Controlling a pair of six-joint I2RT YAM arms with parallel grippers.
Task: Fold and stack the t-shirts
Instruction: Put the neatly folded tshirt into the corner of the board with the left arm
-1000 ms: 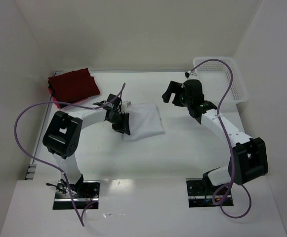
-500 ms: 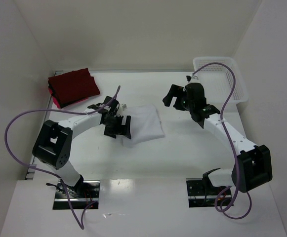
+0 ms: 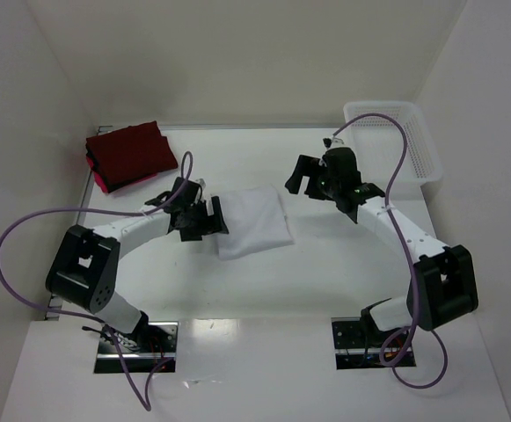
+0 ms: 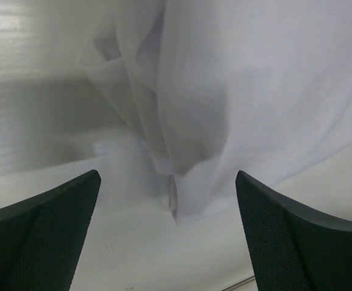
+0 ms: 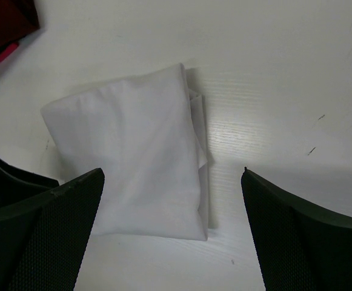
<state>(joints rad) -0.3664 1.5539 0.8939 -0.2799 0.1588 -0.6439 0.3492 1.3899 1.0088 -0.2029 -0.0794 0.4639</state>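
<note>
Top external view: fold done, stacking next

On the bench (image 3: 325, 264) I counted one white t-shirt (image 3: 253, 221), folded at centre, and one dark red pile (image 3: 130, 154) in the far-left corner, layers uncountable. My left gripper (image 3: 207, 221) gaped at the shirt's left edge; the right gripper (image 3: 301, 173) hung spread nearby. I judged the next move to be a pinch, then a carry.
</note>
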